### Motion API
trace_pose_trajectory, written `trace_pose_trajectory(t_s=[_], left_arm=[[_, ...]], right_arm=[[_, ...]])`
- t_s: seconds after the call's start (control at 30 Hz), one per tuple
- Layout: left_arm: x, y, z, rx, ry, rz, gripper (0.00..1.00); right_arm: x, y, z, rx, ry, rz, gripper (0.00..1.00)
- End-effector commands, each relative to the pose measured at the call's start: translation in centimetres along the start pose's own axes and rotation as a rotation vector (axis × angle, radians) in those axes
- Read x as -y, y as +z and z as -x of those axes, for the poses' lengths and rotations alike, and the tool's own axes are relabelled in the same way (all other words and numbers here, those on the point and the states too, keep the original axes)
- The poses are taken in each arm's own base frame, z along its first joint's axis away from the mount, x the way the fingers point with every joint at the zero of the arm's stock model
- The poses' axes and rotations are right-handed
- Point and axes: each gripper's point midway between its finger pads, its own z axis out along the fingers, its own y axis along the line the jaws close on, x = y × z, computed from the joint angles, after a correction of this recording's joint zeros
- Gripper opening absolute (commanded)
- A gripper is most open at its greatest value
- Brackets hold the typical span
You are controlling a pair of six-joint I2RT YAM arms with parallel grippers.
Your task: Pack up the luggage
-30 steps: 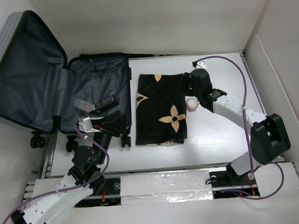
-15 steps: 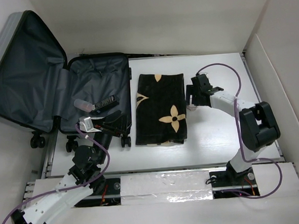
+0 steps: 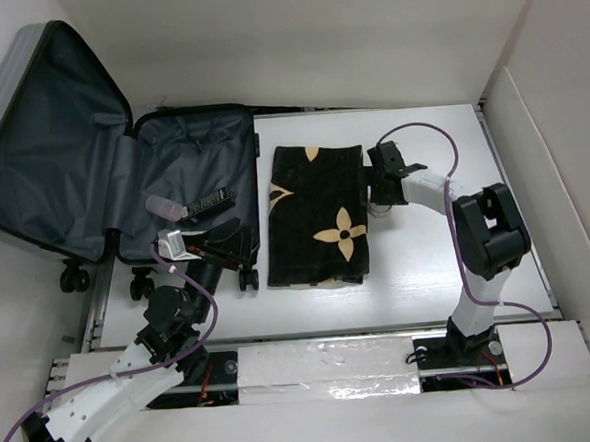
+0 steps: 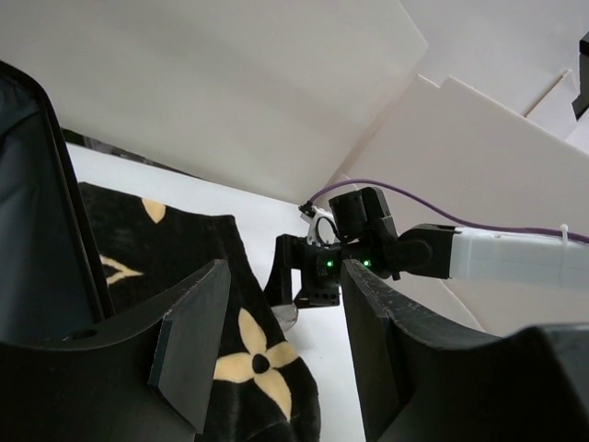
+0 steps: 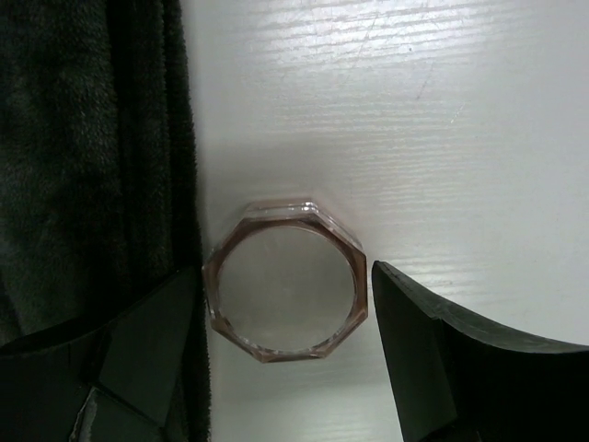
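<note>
The luggage (image 3: 50, 146) lies open at the left, its lid leaning back and its lined base half (image 3: 196, 162) flat on the table. My right gripper (image 3: 376, 192) is open and low over the table. Its jaws stand on either side of a small clear octagonal jar (image 5: 287, 290) beside the right edge of the black flower-patterned cloth (image 3: 317, 215). In the top view the gripper hides part of the jar. My left gripper (image 3: 222, 248) is open and empty at the suitcase's near edge. In its wrist view (image 4: 285, 341) it faces the cloth (image 4: 184, 276) and the right gripper (image 4: 317, 276).
A clear bottle (image 3: 164, 206) and a flat black item (image 3: 209, 200) lie inside the suitcase base. The suitcase wheels (image 3: 246, 277) stand just left of the cloth. White walls enclose the table at the back and right (image 3: 531, 146).
My right arm has folded down and its gripper has dropped around the jar, which showed beside the cloth a second ago. The left arm has not moved.
</note>
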Motion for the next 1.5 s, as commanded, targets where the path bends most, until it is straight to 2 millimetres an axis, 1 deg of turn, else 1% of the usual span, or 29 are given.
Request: trace_pose_trajectory(t_s=[0.0, 0.1, 0.2, 0.3, 0.43, 0.53, 0.57, 0.63, 0.7, 0.77, 0.8, 0.83, 0.9, 0.93, 0.97, 1.0, 1.03, 1.07, 1.13, 1.17, 1.2, 1.23, 1.27, 1.3, 1.33, 1.37, 1.4, 1.43, 1.47], left_arm=[[1.4, 0.4, 1.7, 0.047, -0.016, -0.039, 0.49], [1.5, 0.4, 1.7, 0.045, -0.015, -0.040, 0.49], [1.4, 0.4, 1.8, 0.049, -0.015, -0.039, 0.49], [1.4, 0.4, 1.8, 0.050, -0.016, -0.039, 0.49], [1.4, 0.3, 1.9, 0.052, -0.016, -0.039, 0.49], [1.5, 0.3, 2.0, 0.056, -0.020, -0.044, 0.49], [1.5, 0.2, 2.0, 0.054, -0.021, -0.044, 0.49], [1.6, 0.2, 2.2, 0.060, -0.024, -0.047, 0.49], [1.4, 0.1, 2.4, 0.070, -0.018, -0.036, 0.49], [1.1, -0.1, 2.7, 0.079, -0.017, -0.024, 0.47], [0.9, -0.2, 3.0, 0.091, -0.020, -0.013, 0.46], [0.8, -0.4, 3.2, 0.099, -0.021, -0.010, 0.46], [0.7, -0.7, 3.8, 0.118, -0.027, -0.005, 0.46], [0.5, -0.8, 3.9, 0.126, -0.027, 0.000, 0.46], [0.3, -0.9, 3.8, 0.128, -0.025, 0.006, 0.46], [0.1, -0.9, 4.1, 0.140, -0.025, 0.017, 0.46], [0.1, -0.9, 4.1, 0.140, -0.022, 0.017, 0.46], [-0.1, -0.9, 4.2, 0.141, -0.019, 0.029, 0.46], [-0.1, -0.8, 4.0, 0.127, -0.014, 0.031, 0.47], [0.0, -0.8, 4.0, 0.126, -0.013, 0.028, 0.47], [0.1, -0.7, 3.8, 0.124, -0.013, 0.024, 0.47], [0.0, -0.6, 3.7, 0.121, -0.011, 0.026, 0.47], [0.1, -0.5, 3.6, 0.116, -0.010, 0.026, 0.47], [0.2, -0.3, 3.2, 0.101, -0.009, 0.021, 0.48], [0.3, -0.2, 3.1, 0.095, -0.007, 0.017, 0.48], [0.4, -0.2, 2.9, 0.089, -0.005, 0.013, 0.47], [0.5, -0.1, 2.9, 0.088, -0.006, 0.009, 0.48], [0.4, 0.0, 2.7, 0.085, -0.004, 0.012, 0.47], [0.4, 0.1, 2.5, 0.082, -0.002, 0.014, 0.48]], right_arm=[[-0.6, -0.2, 1.7, 0.030, -0.010, 0.000, 0.80], [0.1, -0.1, 1.8, 0.030, 0.001, -0.019, 0.75], [0.5, -0.1, 1.6, 0.029, 0.000, -0.038, 0.59], [1.4, -0.8, 1.9, 0.045, 0.021, -0.047, 0.55], [2.3, -3.7, 3.8, 0.119, 0.053, -0.046, 0.54], [0.0, -7.9, 6.1, 0.218, 0.039, 0.024, 0.54], [-1.6, -9.2, 6.7, 0.242, 0.030, 0.085, 0.54], [-6.5, -12.5, 7.9, 0.307, 0.001, 0.247, 0.53], [-11.9, -15.2, 8.9, 0.359, -0.018, 0.451, 0.53], [-18.6, -18.9, 9.2, 0.379, -0.047, 0.685, 0.54], [-20.8, -20.0, 9.5, 0.386, -0.053, 0.750, 0.53], [-24.4, -20.8, 9.9, 0.380, -0.058, 0.827, 0.53], [-29.0, -22.6, 9.8, 0.346, -0.090, 0.970, 0.53], [-31.6, -21.0, 8.7, 0.287, -0.088, 1.003, 0.53], [-34.5, -24.9, 10.1, 0.333, -0.101, 1.127, 0.62], [-35.6, -25.3, 10.6, 0.344, -0.090, 1.151, 0.62], [-36.4, -25.7, 10.7, 0.328, -0.092, 1.191, 0.84], [-37.1, -25.2, 11.0, 0.322, -0.088, 1.184, 0.97], [-35.9, -23.8, 11.5, 0.321, -0.075, 1.144, 1.00], [-34.6, -25.0, 12.8, 0.373, -0.053, 1.139, 1.00], [-32.2, -21.3, 11.5, 0.330, -0.029, 1.060, 1.00], [-30.4, -20.1, 11.2, 0.322, -0.006, 1.019, 0.99], [-28.7, -19.5, 12.1, 0.371, 0.030, 0.988, 0.96], [-25.2, -19.4, 13.5, 0.411, 0.074, 0.936, 0.94], [-22.6, -15.9, 10.6, 0.343, 0.095, 0.854, 0.88], [-20.5, -14.6, 10.2, 0.351, 0.125, 0.795, 0.70], [-18.4, -14.7, 10.1, 0.365, 0.148, 0.763, 0.57], [-15.2, -11.6, 7.6, 0.311, 0.169, 0.673, 0.45], [-13.2, -10.2, 6.5, 0.290, 0.186, 0.600, 0.36]])
